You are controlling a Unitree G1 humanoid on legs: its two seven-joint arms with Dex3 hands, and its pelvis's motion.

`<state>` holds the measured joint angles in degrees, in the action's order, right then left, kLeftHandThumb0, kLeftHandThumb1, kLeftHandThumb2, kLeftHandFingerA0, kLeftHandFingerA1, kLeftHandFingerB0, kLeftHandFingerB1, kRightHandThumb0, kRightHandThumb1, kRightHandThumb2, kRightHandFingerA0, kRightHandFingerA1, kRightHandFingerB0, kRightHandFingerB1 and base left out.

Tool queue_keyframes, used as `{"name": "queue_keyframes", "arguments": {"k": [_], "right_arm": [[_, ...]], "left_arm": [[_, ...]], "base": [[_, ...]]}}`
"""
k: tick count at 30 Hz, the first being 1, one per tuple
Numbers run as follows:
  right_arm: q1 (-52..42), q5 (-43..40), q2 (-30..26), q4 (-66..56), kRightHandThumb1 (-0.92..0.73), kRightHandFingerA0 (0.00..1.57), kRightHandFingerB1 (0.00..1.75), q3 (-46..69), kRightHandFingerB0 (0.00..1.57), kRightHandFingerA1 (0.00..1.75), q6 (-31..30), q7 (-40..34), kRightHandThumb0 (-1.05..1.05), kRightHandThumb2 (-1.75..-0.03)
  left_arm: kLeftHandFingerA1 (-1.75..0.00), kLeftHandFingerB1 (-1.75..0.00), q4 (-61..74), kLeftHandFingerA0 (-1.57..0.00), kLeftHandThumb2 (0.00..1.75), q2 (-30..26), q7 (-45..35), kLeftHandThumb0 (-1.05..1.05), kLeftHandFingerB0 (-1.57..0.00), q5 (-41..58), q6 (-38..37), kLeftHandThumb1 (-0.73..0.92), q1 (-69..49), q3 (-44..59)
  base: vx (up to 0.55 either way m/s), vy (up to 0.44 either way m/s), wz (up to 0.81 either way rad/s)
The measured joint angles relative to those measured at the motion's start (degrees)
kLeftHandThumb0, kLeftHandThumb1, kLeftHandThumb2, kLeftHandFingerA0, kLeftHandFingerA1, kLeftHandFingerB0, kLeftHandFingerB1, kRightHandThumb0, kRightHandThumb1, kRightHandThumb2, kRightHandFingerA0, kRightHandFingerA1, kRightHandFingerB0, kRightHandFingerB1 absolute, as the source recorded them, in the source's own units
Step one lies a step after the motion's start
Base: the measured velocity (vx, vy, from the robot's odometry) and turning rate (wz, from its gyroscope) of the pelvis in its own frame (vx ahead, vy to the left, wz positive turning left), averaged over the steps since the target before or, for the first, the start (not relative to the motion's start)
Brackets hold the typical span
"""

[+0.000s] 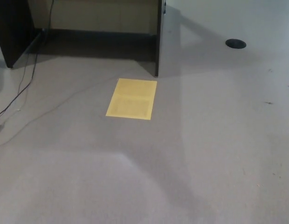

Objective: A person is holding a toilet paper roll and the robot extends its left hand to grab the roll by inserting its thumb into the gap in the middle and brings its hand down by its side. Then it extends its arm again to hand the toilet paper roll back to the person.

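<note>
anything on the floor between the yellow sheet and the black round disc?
Nothing: in the head view, only bare grey carpet lies between the yellow sheet and the black disc; the dark desk panel stands further back.

The grey floor (219, 154) carries a yellow sheet (132, 98) lying flat near its far middle. A dark round disc (236, 44) lies toward the far right corner, and thin cables (21, 86) run along the left edge.
</note>
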<state>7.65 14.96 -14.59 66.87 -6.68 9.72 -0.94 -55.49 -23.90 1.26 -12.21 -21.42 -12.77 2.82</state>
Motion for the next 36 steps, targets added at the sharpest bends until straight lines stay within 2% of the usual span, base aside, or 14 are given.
{"name": "queue_keyframes", "arguments": {"k": [2, 6, 9, 10, 16, 17, 20, 21, 22, 25, 26, 32, 33, 36], "right_arm": [[0.1, 0.3, -0.2, 0.8, -0.62, 0.75, 0.37, -0.3, 0.47, 0.63, 0.8, 0.0, -0.34, -0.58], [0.2, 0.6, -0.5, 2.1, -0.61, 0.77, 0.37, -0.7, 0.48, 0.59, 2.2, -0.1, -0.32, -0.58], [0.8, 0.7, -0.6, 2.9, -0.62, 0.76, 0.37, -0.9, 0.48, 0.56, 3.0, -0.2, -0.33, -0.58], [1.1, 0.7, -0.6, 3.0, -0.62, 0.76, 0.37, -1.0, 0.48, 0.56, 3.3, -0.2, -0.33, -0.58], [2.3, 0.7, -0.6, 3.4, -0.61, 0.75, 0.37, -1.1, 0.48, 0.61, 4.2, -0.5, -0.34, -0.58], [2.4, 0.7, -0.6, 3.5, -0.61, 0.76, 0.37, -1.1, 0.48, 0.61, 4.2, -0.5, -0.34, -0.58], [2.8, 0.8, -0.6, 3.6, -0.61, 0.75, 0.38, -1.4, 0.48, 0.61, 4.4, -0.6, -0.35, -0.58], [3.0, 0.8, -0.6, 3.6, -0.5, 0.72, 0.49, -1.4, 0.42, 0.68, 4.5, -0.6, -0.41, -0.79], [3.2, 0.8, -0.6, 3.6, -0.61, 0.78, 0.37, -1.5, 0.49, 0.62, 4.6, -0.6, -0.34, -0.58], [3.9, 0.8, -0.6, 3.7, -0.61, 0.78, 0.37, -1.5, 0.49, 0.62, 4.8, -0.6, -0.32, -0.58], [4.0, 0.8, -0.6, 3.7, -0.61, 0.78, 0.38, -1.5, 0.49, 0.64, 4.9, -0.6, -0.33, -0.58], [4.4, 0.8, -0.6, 4.0, -0.61, 0.78, 0.37, -1.6, 0.48, 0.62, 5.3, -0.8, -0.33, -0.58], [4.4, 0.8, -0.6, 4.0, -0.61, 0.79, 0.37, -1.6, 0.49, 0.63, 5.4, -0.8, -0.33, -0.58], [4.6, 0.8, -0.6, 4.2, -0.59, 0.8, 0.37, -1.6, 0.51, 0.61, 5.5, -0.9, -0.34, -0.58]], "left_arm": [[-0.36, -0.32, -0.3, -0.38, 0.57, -0.3, 0.3, -0.19, -0.36, 0.0, -1.9, 0.59, 0.0, 0.2], [-0.34, -0.32, 0.0, -0.33, 0.58, -0.4, 0.6, -0.22, -0.35, 0.0, -5.6, 0.59, -0.3, 0.7], [-0.35, -0.31, 5.9, -0.33, 0.57, -0.4, 0.5, -0.19, -0.32, 0.7, -8.3, 0.56, -1.0, 2.2], [-0.36, -0.33, 8.7, -0.3, 0.61, -0.4, 0.4, -0.27, -0.29, 1.1, -9.0, 0.54, -1.1, 2.7], [-0.37, -0.33, 24.0, -0.28, 0.59, -0.4, -0.4, -0.31, -0.24, 2.8, -10.4, 0.43, -0.7, 4.6], [-0.52, -0.51, 25.4, -0.13, 0.87, -0.4, -0.5, -0.15, -0.11, 3.0, -10.4, 0.35, -0.6, 4.7], [-0.51, -0.49, 33.2, -0.09, 0.86, -0.4, -1.1, -0.18, -0.08, 3.9, -10.5, 0.33, 0.5, 4.9], [-0.51, -0.49, 36.1, -0.09, 0.87, -0.5, -1.4, -0.17, -0.07, 4.2, -10.5, 0.35, 1.2, 4.9], [-0.51, -0.49, 38.2, -0.08, 0.87, -0.5, -1.6, -0.18, -0.07, 4.3, -10.4, 0.36, 1.8, 4.9], [-0.5, -0.49, 45.8, -0.08, 0.87, -0.6, -2.4, -0.2, -0.07, 4.8, -9.6, 0.34, 4.6, 4.8], [-0.34, -0.31, 48.2, -0.18, 0.59, -0.6, -2.6, -0.37, -0.16, 4.9, -9.2, 0.42, 5.7, 4.7], [-0.3, -0.28, 62.1, -0.18, 0.54, -0.6, -4.4, -0.38, -0.14, 5.9, -5.4, 0.43, 13.0, 2.4], [-0.48, -0.48, 64.0, 0.0, 0.82, -0.6, -4.7, -0.24, 0.0, 6.0, -4.7, 0.28, 14.1, 1.9], [-0.48, -0.48, 70.6, 0.0, 0.81, -0.1, -5.8, -0.26, 0.0, 6.5, -1.8, 0.25, 18.4, -0.9]], "base": [[0.0, 0.0, 0.0], [0.0, 0.0, 0.0], [0.0, 0.0, 0.0], [0.0, 0.0, 0.0], [0.0, 0.0, 0.0], [0.0, 0.0, 0.0], [0.0, 0.0, 0.0], [0.0, 0.0, 0.0], [0.0, 0.0, 0.0], [0.0, 0.0, 0.0], [0.0, 0.0, 0.0], [0.0, 0.0, 0.0], [0.0, 0.0, 0.0], [0.0, 0.0, 0.0]]}}
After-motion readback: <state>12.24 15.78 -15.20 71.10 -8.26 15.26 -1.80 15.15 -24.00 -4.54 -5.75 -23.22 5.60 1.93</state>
